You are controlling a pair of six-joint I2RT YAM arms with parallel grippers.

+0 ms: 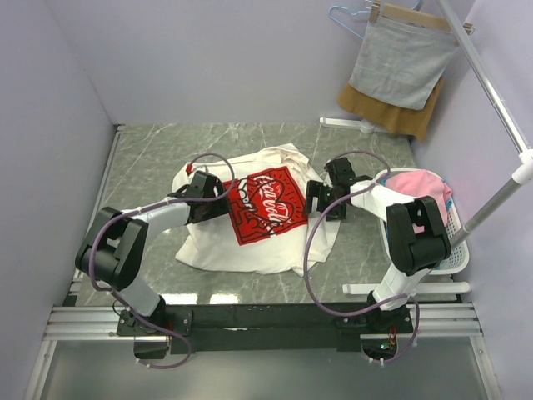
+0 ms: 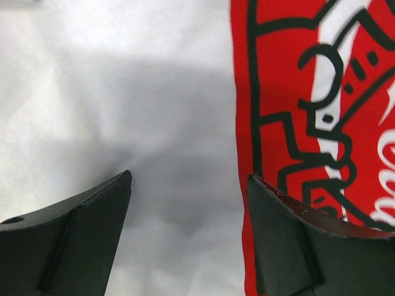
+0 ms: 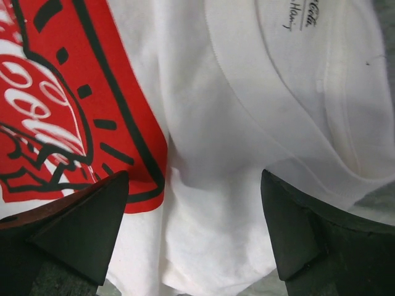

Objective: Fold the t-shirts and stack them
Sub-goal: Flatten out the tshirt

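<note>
Top view: the t-shirt (image 1: pixel 250 246) lies spread print-up on the worktop (image 1: pixel 141 158). The left pincer (image 1: pixel 208 190) and right pincer (image 1: pixel 318 200) are at its opposite sides.
Left wrist view: pincer released, over white cloth and the red print's edge.
Right wrist view: pincer released, over cloth beside the collar.

Matt white cloth t-shirt (image 1: pixel 241 247)

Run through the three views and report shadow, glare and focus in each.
Top external: even soft light, sharp, with pale bright patches, likely glare, on the table near its front edge. Left wrist: a grey shadow lies on the white t-shirt ahead of the left gripper, whose fingers read nearly black. Right wrist: collar stitching is crisp; the right gripper shows equally dark fingers.
</note>
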